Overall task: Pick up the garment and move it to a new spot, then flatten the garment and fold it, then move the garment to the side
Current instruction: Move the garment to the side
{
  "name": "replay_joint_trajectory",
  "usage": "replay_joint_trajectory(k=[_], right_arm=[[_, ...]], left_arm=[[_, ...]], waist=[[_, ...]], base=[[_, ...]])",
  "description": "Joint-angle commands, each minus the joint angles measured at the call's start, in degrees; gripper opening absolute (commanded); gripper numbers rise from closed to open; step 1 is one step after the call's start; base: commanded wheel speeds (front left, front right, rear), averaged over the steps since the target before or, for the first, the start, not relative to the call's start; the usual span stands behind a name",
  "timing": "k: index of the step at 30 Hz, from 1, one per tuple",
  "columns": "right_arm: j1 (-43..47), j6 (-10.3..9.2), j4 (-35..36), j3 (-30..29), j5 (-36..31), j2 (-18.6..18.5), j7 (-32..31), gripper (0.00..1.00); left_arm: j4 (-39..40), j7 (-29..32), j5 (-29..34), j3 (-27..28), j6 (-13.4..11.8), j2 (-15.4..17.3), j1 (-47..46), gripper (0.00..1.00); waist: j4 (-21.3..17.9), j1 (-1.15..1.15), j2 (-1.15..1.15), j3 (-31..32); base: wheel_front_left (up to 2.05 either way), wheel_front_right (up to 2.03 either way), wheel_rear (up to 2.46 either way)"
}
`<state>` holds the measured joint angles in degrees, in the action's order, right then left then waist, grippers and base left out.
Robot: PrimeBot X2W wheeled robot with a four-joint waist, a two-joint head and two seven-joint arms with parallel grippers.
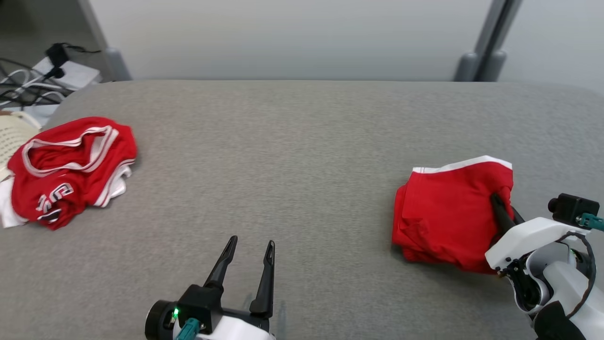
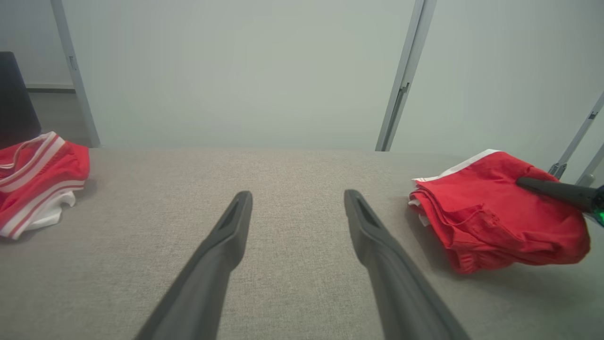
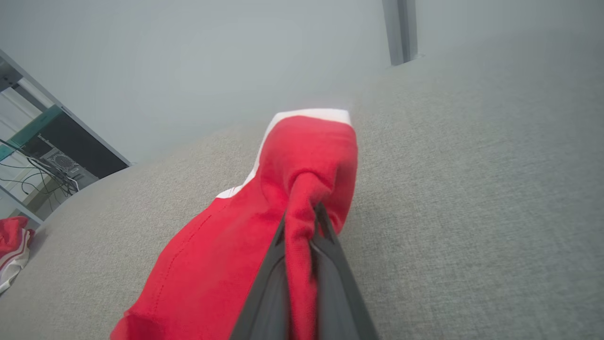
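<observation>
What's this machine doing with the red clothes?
A two-armed robot is handling laundry on a grey fabric-covered table. Its right claw is shut on a pinch of cloth at the edge of a folded red garment with white trim, which it is lifting off the table's right side. Its left claw is open, holding nothing, over the middle of the table. A crumpled red jersey with white stripes lies at the far left, untouched.

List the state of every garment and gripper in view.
folded red garment: folded, being lifted off the grey surface.
right gripper: shut on a pinch of the folded red garment.
left gripper: open, holding nothing.
red jersey: crumpled in a heap.
</observation>
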<state>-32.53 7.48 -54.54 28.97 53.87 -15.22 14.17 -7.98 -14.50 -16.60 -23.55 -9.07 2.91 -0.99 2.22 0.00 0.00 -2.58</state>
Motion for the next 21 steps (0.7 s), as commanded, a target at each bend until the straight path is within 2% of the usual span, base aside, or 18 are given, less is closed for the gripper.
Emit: replay_joint_trajectory(k=[1, 10, 11, 12, 14, 21], right_arm=[[0.5, 0.01, 1.8, -0.5, -1.4, -0.1, 0.8, 0.0], [3.8, 0.01, 5.8, -9.2, -7.7, 2.3, 0.8, 0.0], [3.8, 0.01, 5.8, -9.2, -7.7, 2.3, 0.8, 0.0], [4.3, 0.01, 6.4, -10.4, -8.6, 3.0, 0.8, 0.0], [4.7, 0.01, 7.0, -11.5, -9.3, 3.6, 0.8, 0.0], [6.1, 0.01, 8.1, -13.9, -10.7, 5.1, 0.8, 0.0]], left_arm=[[1.4, -0.5, 0.5, 1.5, 0.3, 0.0, -3.5, 1.0], [0.8, -0.5, 1.2, 0.8, 0.8, 0.0, -6.3, 1.0], [0.8, -0.5, 1.2, 0.8, 0.8, 0.0, -6.3, 1.0], [0.6, -0.5, 1.5, 0.8, 0.8, 0.0, -6.9, 1.0], [0.3, -0.5, 1.9, 0.8, 0.9, 0.0, -7.4, 1.0], [-0.2, -0.5, 2.3, 0.9, 1.3, 0.0, -8.3, 1.0]], waist=[[-3.2, 0.0, 0.0, -0.7], [-13.9, 0.0, 0.0, -2.8], [-13.9, 0.0, 0.0, -2.8], [-16.1, 0.0, 0.0, -3.3], [-18.2, 0.0, 0.0, -3.7], [-23.2, 0.0, 0.0, -4.6]], base=[[0.0, 0.0, 0.0], [0.0, 0.0, 0.0], [0.0, 0.0, 0.0], [0.0, 0.0, 0.0], [0.0, 0.0, 0.0], [0.0, 0.0, 0.0]])
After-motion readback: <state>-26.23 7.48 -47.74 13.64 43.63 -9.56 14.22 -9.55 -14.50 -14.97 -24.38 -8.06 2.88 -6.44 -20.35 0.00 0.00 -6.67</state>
